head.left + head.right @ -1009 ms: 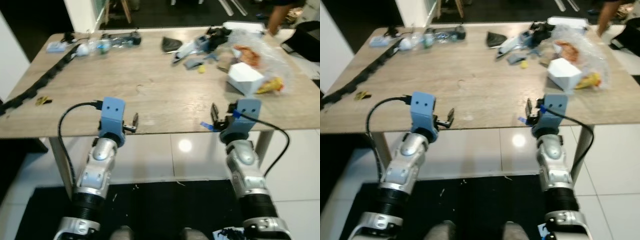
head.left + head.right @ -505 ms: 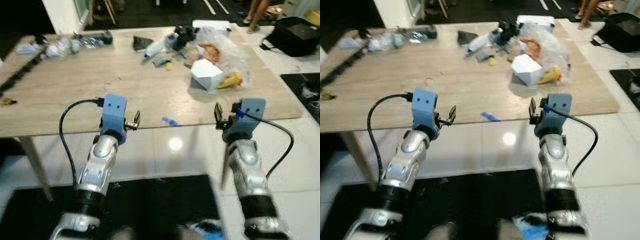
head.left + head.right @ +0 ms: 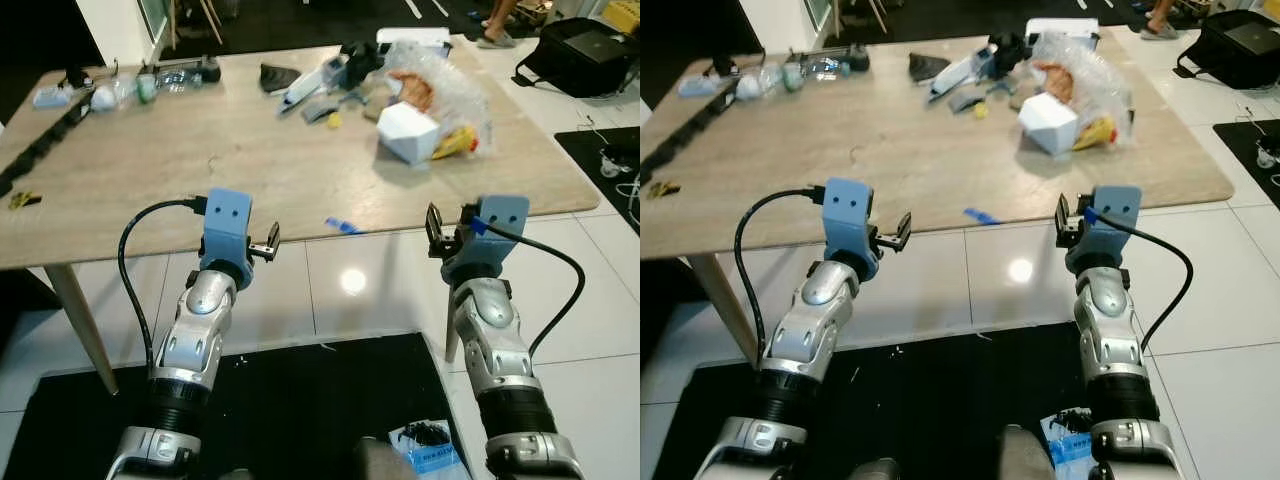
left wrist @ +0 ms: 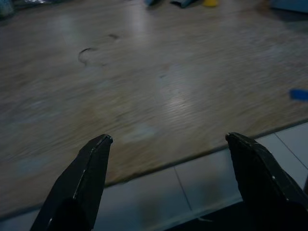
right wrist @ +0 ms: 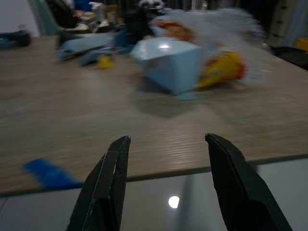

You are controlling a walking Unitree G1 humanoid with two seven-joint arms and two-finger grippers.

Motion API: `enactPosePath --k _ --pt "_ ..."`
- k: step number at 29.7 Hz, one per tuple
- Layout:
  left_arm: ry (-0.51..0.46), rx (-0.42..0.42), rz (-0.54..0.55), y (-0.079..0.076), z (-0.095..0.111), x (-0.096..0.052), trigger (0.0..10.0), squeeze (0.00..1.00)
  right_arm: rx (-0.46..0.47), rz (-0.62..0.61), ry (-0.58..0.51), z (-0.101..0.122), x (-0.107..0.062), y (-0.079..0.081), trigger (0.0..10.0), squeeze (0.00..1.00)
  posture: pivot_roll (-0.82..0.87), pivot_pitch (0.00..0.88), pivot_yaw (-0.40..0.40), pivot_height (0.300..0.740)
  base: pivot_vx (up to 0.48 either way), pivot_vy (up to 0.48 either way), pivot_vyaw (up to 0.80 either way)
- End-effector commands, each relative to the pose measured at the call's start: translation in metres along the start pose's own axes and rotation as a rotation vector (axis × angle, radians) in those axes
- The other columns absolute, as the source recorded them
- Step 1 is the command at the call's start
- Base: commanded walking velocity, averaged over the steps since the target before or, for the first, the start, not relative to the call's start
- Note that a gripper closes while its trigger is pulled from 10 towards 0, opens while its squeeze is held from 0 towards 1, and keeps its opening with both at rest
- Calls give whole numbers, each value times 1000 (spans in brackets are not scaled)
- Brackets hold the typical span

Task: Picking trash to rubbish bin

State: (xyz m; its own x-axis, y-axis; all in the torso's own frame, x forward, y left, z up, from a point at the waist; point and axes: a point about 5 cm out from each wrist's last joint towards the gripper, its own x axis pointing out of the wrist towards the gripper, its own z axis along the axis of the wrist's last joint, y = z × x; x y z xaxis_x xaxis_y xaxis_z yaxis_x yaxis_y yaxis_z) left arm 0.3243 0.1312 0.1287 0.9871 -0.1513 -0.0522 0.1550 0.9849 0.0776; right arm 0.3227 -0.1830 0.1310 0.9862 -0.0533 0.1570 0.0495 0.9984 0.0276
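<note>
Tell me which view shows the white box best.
The right eye view: the white box sits sharp and whole on the table, beside the plastic bag. Left eye view is similar; right wrist view shows it closer but blurred.

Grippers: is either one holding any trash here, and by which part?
Nothing is held. The left gripper and right gripper are both open, short of the table edge.

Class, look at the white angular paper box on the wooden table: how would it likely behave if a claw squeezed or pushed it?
The white angular paper box looks thin-walled and folded, so it would probably dent under a squeeze. It seems light for its size and may slide across the smooth wooden table. Its flat faces suggest it won't roll.
</note>
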Motion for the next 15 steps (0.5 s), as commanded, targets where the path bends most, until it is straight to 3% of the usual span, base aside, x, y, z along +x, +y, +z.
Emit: enactPosePath --k 1,12,15 --pt "12 4 8 2 -2 -1 10000 0 2 -1 7 -1 0 0 10000 0 -65 48 10 740 0 0 0" --pt "-10 -9 -3 -2 1 -1 10000 0 4 -13 -1 1 0 -2 10000 0 -72 58 12 740 0 0 0" --pt "-12 35 -50 -7 0 -1 10000 0 3 -14 -8 3 1 -3 10000 0 -72 59 12 740 0 0 0"
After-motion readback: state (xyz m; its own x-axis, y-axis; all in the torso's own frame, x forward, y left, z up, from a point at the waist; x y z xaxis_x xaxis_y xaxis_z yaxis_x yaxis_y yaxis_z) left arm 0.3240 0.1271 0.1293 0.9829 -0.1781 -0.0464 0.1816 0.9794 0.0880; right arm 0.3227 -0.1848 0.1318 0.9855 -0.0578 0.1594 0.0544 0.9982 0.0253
